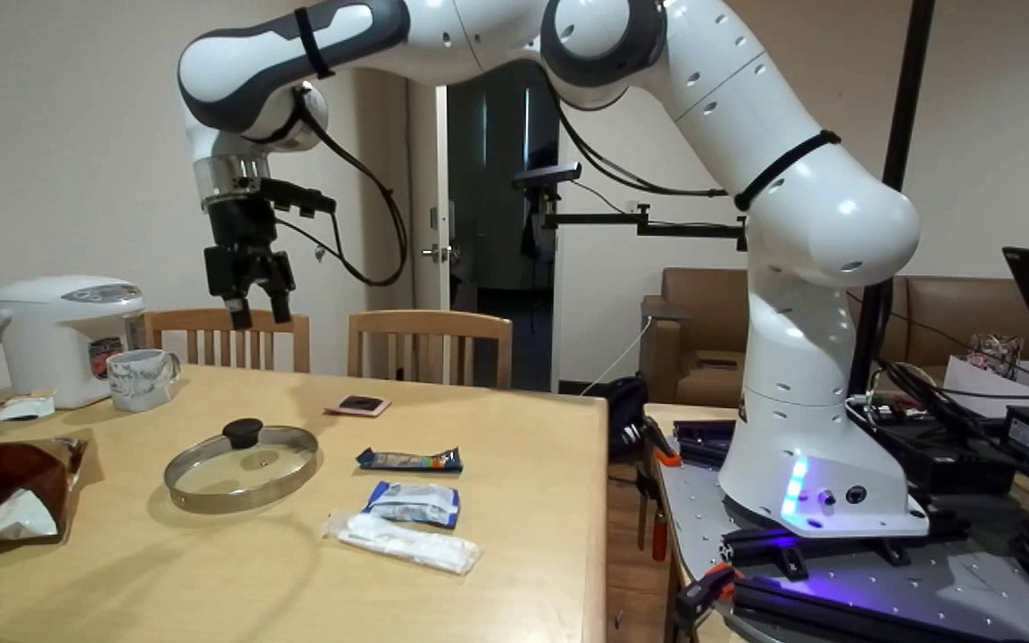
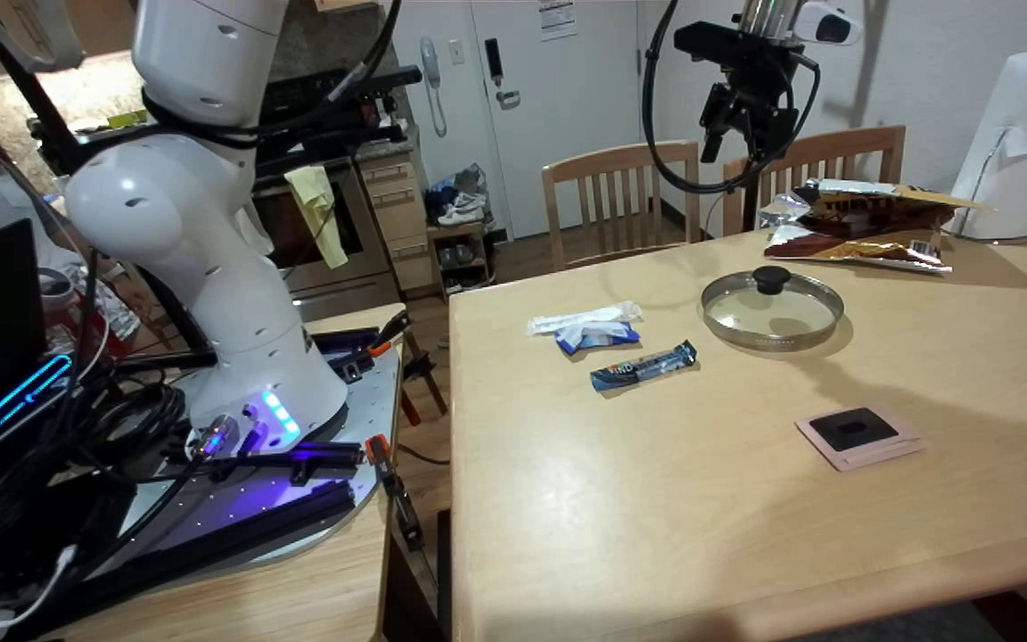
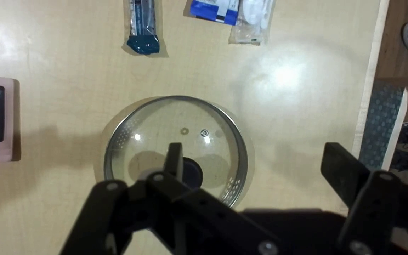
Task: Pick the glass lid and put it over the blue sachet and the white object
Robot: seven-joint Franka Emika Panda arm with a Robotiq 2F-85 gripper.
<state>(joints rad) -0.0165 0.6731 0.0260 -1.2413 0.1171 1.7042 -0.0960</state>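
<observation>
The glass lid (image 1: pixel 211 473) lies flat on the table, its dark knob up, in both exterior views (image 2: pixel 772 314). The blue sachet (image 1: pixel 414 504) lies nearer the robot's base, also in an exterior view (image 2: pixel 598 336). The white object (image 1: pixel 407 541), in a clear wrapper, lies right beside the sachet, also in an exterior view (image 2: pixel 585 318). My gripper (image 1: pixel 260 313) is open and empty, well above the table near the lid. In the wrist view the gripper (image 3: pixel 255 152) has one finger partly hiding the lid's knob (image 3: pixel 192 173); sachet (image 3: pixel 214 12) and white object (image 3: pixel 255 17) are cut off at the top.
A dark bar-shaped wrapper (image 1: pixel 409 460) lies beside the sachet. A pink square with a black centre (image 2: pixel 857 432) lies farther off. A brown foil bag (image 2: pixel 870 227), a paper towel roll (image 2: pixel 1017 147), a patterned cup (image 1: pixel 141 379) and a white cooker (image 1: pixel 68 339) stand around the table's far end.
</observation>
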